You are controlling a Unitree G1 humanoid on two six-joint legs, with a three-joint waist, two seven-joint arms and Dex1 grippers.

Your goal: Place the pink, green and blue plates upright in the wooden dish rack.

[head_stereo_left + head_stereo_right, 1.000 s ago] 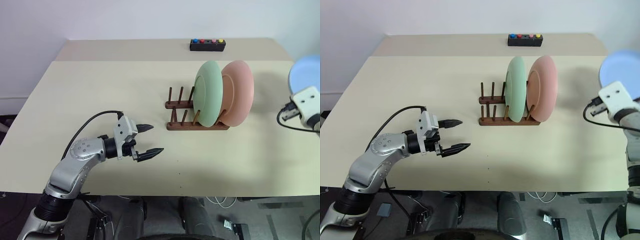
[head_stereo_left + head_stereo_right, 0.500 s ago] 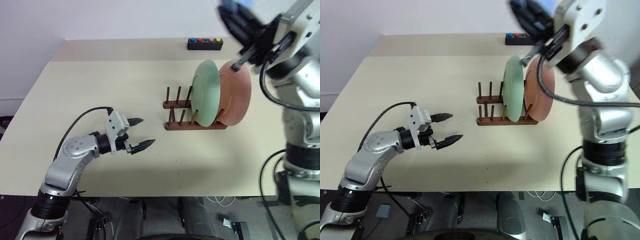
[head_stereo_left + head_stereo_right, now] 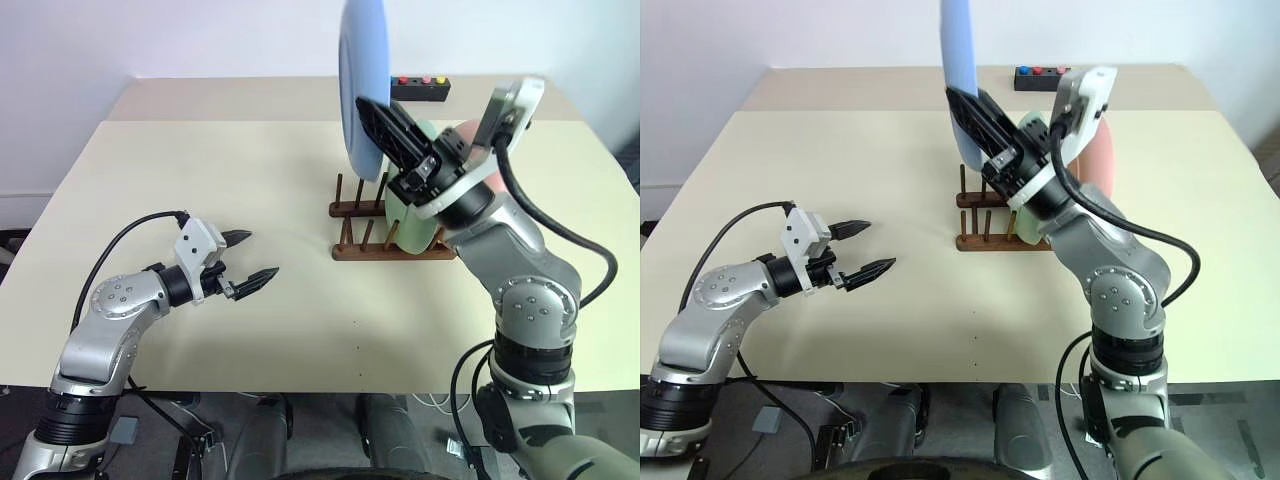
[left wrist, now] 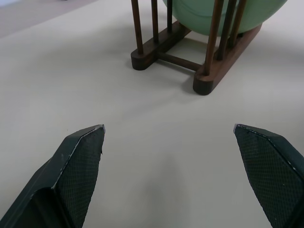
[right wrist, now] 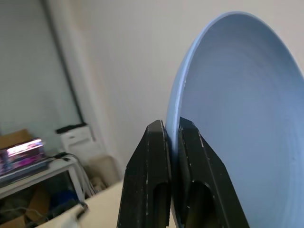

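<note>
The right pincer point(image 3: 385, 125) is clamping the light blue round plate point(image 3: 362, 85) on edge at upper centre, ready for slotting into the dark wooden dish rack point(image 3: 385, 222); the left pincer point(image 3: 245, 258) is hanging apart, lower left.

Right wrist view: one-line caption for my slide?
Right pincer shut on the rim of the blue plate, held upright on edge.

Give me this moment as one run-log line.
right gripper: shut on blue plate, held upright above wooden dish rack | green plate, pink plate: racked | left gripper: open, empty
</note>
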